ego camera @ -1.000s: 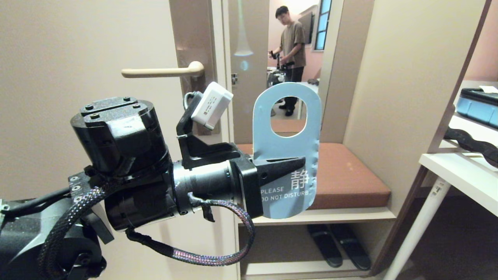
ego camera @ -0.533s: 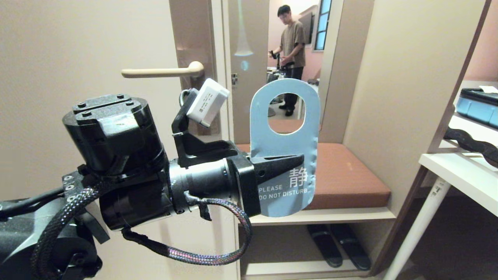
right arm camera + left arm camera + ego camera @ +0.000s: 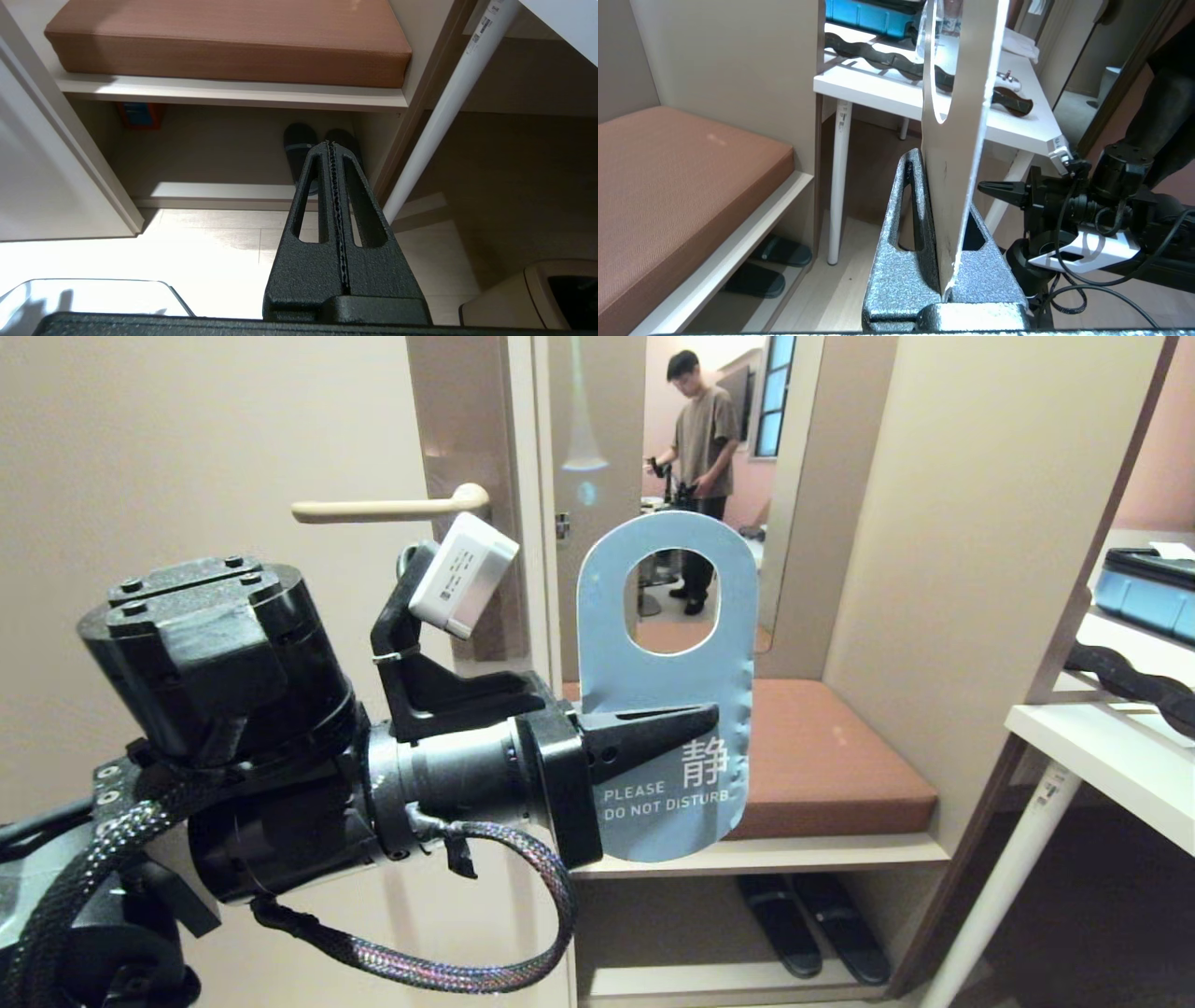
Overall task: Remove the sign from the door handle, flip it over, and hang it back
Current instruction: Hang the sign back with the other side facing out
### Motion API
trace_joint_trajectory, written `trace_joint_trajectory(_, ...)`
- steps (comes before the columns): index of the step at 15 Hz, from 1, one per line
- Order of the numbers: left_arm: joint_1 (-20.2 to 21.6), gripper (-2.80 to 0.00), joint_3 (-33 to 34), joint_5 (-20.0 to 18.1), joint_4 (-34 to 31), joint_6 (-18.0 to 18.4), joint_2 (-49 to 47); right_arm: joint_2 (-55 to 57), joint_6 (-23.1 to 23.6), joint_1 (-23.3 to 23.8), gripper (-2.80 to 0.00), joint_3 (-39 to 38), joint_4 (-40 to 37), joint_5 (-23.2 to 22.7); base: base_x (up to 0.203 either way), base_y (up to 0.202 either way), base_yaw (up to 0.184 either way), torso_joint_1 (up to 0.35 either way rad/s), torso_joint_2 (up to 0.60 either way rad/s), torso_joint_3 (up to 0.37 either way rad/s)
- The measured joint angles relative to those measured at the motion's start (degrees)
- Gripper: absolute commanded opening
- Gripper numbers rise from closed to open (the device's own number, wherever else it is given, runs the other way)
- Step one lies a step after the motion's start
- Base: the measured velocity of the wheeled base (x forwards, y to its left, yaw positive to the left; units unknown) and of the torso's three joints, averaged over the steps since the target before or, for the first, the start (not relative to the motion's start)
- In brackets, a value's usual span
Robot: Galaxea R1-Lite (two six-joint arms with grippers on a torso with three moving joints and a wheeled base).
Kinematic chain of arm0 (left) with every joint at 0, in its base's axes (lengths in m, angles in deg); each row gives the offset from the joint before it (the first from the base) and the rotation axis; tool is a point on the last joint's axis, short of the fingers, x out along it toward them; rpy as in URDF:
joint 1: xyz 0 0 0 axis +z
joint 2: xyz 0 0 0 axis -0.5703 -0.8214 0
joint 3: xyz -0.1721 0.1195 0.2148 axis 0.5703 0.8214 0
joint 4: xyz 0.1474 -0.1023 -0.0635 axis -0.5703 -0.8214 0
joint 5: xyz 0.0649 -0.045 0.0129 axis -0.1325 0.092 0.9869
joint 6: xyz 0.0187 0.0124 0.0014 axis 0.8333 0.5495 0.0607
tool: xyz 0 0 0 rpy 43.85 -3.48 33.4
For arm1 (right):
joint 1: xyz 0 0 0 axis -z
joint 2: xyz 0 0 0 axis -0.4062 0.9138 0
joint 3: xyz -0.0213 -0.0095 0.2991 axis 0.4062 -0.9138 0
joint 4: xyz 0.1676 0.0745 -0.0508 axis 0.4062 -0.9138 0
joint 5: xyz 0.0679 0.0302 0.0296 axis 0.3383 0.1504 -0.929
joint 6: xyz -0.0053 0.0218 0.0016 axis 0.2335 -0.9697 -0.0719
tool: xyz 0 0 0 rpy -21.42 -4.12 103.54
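Head: left gripper pinches the sign mid-body, long axis upright, blue face to camera, hole up. Door handle lies up-left of the sign, bare.
Left wrist: sign edge-on, top cropped.
Right wrist: right gripper closed empty, low; white side unseen.

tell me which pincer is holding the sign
The left pincer, shut on the blue sign beside the door handle. The right pincer is shut on nothing, pointing nearly level.

Pale blue sign, white lettering; cream door handle; rust-brown cushion.
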Motion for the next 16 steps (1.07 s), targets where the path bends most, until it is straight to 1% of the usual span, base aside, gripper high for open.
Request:
trace_joint_trajectory(4,0.11,-2.8,0.72,0.01,-0.02,-0.08,1.38,-0.24,0.0,-0.14,-2.8,0.0,0.02,-0.03,0.0,0.0,0.0,0.0,0.0,0.0)
trace_joint_trajectory(6,0.25,-2.8,1.29,0.04,-0.04,-0.08,2.25,-1.85,0.0,-1.1,-2.8,0.0,0.01,0.0,0.0,0.0,0.0,0.0,0.0,0.0)
trace_joint_trajectory(9,2.36,-2.8,1.58,0.09,-0.1,-0.01,3.2,-5.82,0.0,-2.03,-2.8,0.0,0.0,0.0,0.0,0.0,0.0,0.0,0.0,0.0)
trace_joint_trajectory(11,4.45,-2.8,1.6,0.11,-0.09,0.06,3.46,-10.4,-0.06,-2.32,-2.8,0.0,0.0,0.08,0.0,0.0,0.0,0.0,0.0,0.0)
trace_joint_trajectory(12,5.41,-2.8,1.6,0.21,-0.09,0.31,3.55,-11.9,-0.14,-2.38,-2.8,0.0,0.0,0.08,0.0,0.0,0.0,0.0,0.0,0.0)
trace_joint_trajectory(14,7.14,-2.8,1.63,0.83,-0.11,2.08,3.67,-13.73,-0.17,-2.45,-2.8,0.0,0.0,0.1,0.0,0.0,0.0,0.0,0.0,0.0)
trace_joint_trajectory(16,7.98,-2.8,1.63,1.23,-0.28,3.59,3.68,-14.58,-0.18,-2.45,-2.8,0.0,0.02,0.08,0.0,0.0,0.0,0.0,0.0,0.0)
